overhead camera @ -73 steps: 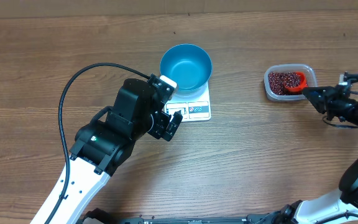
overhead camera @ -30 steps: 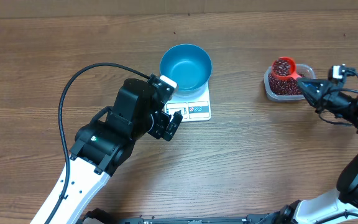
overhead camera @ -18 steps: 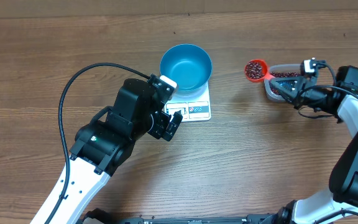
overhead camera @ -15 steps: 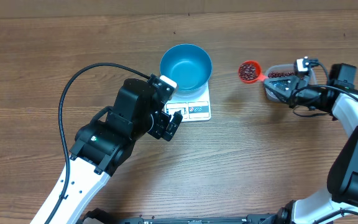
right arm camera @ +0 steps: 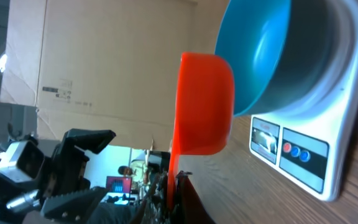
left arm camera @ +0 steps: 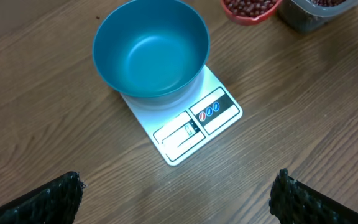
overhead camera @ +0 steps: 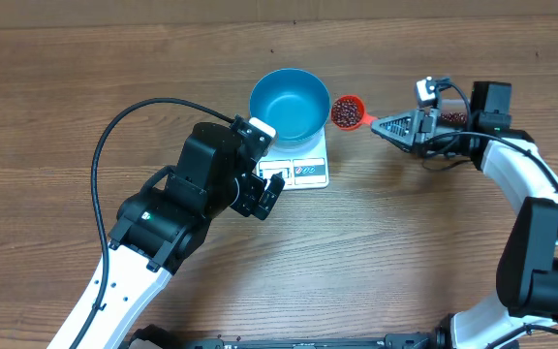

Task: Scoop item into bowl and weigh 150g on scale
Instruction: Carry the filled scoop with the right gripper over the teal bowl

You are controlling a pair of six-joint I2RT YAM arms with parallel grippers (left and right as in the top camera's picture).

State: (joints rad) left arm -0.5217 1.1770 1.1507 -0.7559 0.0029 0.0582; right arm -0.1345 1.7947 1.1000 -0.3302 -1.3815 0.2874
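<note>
right gripper (overhead camera: 384,124) squeezes the red scoop (overhead camera: 347,111) | left gripper (overhead camera: 267,191) wide open, empty | keep your scoop flat, reach over the bowl (overhead camera: 290,104), then tip beans (overhead camera: 345,114) slowly, watching the scale (overhead camera: 303,172)

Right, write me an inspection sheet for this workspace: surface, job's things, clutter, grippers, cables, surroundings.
Surface: wooden table, brown grain, no spills seen.
Job's things: blue bowl empty, sitting on the white scale; beans fill the red scoop, which is just right of the bowl's rim; more beans in the clear tub.
Clutter: nothing seen.
Grippers: left gripper open and empty, by the scale's front edge; right gripper shut on the scoop's handle.
Cables: black cable loops over the table from the left arm.
Surroundings: cardboard beyond the table; the rest is too blurred to tell.
</note>
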